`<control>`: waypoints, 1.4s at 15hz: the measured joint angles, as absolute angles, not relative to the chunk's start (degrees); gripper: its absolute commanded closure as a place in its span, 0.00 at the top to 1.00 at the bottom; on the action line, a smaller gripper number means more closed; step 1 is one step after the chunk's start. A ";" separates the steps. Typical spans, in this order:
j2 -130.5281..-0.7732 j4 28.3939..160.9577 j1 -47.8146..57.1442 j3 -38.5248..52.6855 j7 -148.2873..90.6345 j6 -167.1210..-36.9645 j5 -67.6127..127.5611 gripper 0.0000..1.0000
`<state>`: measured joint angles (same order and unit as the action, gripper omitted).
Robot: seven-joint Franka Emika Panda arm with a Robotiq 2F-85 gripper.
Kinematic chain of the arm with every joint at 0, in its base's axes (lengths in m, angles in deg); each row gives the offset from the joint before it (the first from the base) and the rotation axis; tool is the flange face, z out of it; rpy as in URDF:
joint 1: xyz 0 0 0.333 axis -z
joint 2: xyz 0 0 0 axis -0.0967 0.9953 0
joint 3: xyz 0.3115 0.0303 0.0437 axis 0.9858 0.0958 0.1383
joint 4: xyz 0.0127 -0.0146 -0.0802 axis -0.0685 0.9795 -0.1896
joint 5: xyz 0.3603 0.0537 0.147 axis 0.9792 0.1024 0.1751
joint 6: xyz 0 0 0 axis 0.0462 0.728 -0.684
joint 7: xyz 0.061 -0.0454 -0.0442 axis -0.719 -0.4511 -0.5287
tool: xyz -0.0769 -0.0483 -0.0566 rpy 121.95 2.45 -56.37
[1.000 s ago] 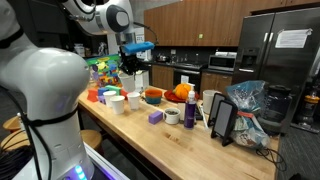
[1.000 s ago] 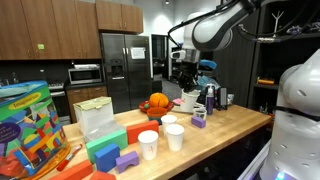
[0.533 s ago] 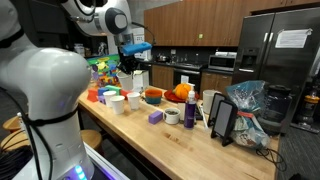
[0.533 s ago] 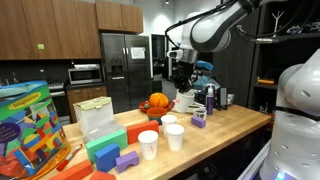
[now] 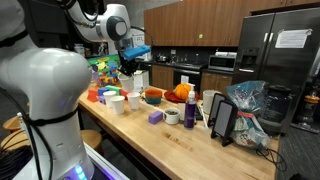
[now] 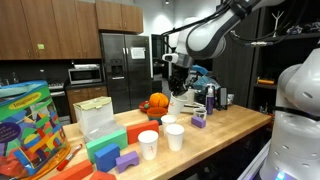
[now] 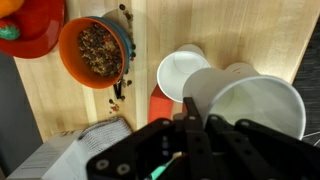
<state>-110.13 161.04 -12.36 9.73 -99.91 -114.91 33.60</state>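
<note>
My gripper [image 7: 190, 128] is shut on the rim of a white cup [image 7: 255, 112], one finger inside and one outside, and holds it above the wooden counter [image 7: 230, 25]. Below it on the counter stand three more white cups [image 7: 180, 72] and a red block [image 7: 160, 104]. An orange bowl [image 7: 93, 48] filled with brown bits sits to the left. In both exterior views the gripper [image 5: 130, 66] [image 6: 177, 86] hangs over the middle of the counter, above the white cups [image 5: 117, 102] [image 6: 174, 136]; the held cup is visible there.
Coloured blocks [image 6: 105, 154], a white box [image 6: 94, 118] and a toy box [image 6: 30, 125] stand at one end. An orange pumpkin-like thing [image 6: 157, 102], a purple block [image 5: 155, 116], a bottle [image 5: 189, 110], a tablet [image 5: 222, 120] and a plastic bag [image 5: 250, 110] crowd the counter.
The arm has shifted a little sideways along the counter with the white cup still in the gripper. Nothing on the counter has moved.
</note>
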 measured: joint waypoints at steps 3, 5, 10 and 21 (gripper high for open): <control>-108.48 160.80 -12.40 9.89 -99.93 -116.31 33.60 0.00; -107.58 160.26 -12.40 10.03 -99.93 -116.80 33.58 0.00; -104.80 158.10 -12.40 10.23 -99.94 -117.07 33.57 0.00; -95.62 153.37 -10.90 10.73 -99.96 -117.21 33.09 0.00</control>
<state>-95.62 153.37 -10.90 10.73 -99.96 -117.21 33.09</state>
